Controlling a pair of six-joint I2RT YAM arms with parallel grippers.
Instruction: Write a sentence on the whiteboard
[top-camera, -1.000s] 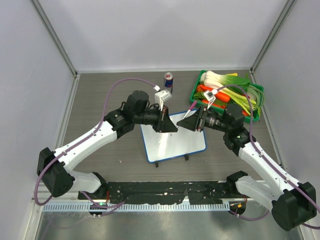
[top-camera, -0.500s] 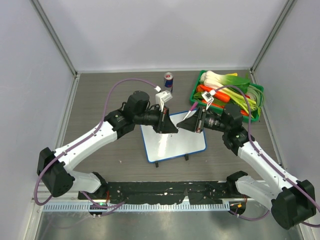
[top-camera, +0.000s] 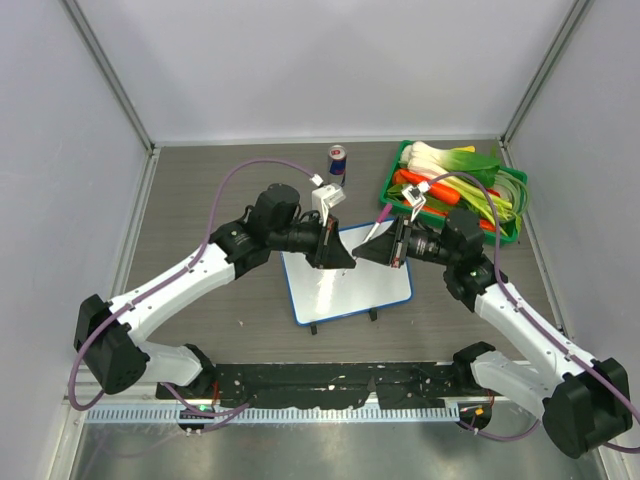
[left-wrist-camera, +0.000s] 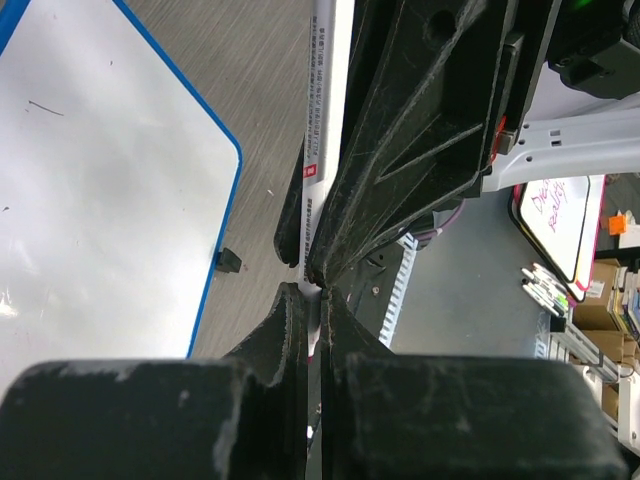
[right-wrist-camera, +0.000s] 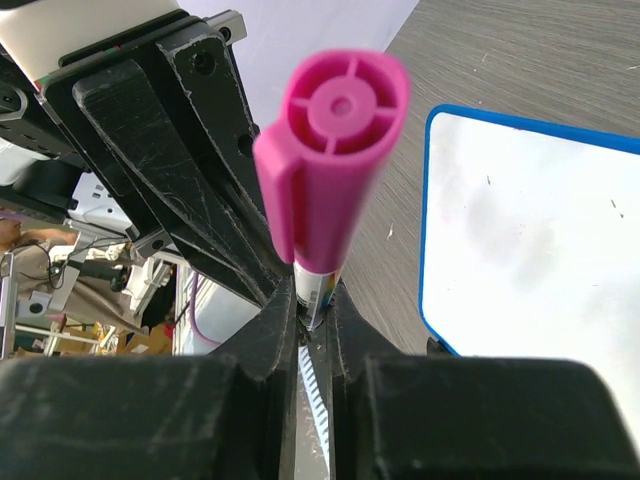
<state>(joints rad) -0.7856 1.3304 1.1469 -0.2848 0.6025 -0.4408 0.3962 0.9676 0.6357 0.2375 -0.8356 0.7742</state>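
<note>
table (top-camera: 200, 190): open wood left of the whiteboard; basket (top-camera: 521, 215) and can (top-camera: 338, 160) far right.
whiteboard (top-camera: 350, 285): flat, centre, far edge beneath both grippers.
left gripper (left-wrist-camera: 313, 300): reaching right, clamped on marker (right-wrist-camera: 330, 150) barrel.
right gripper (right-wrist-camera: 315, 305): reaching left, clamped on same marker.

Bright, even light; grey reflections on the whiteboard (top-camera: 350, 285), wrist views' foreground blurred.

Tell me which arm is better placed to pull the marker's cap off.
Right, probably. The right fingers clamp the marker well below its pink cap, but slightly nearer it than the left fingers at the barrel's other end. The whiteboard bears no words yet.
</note>
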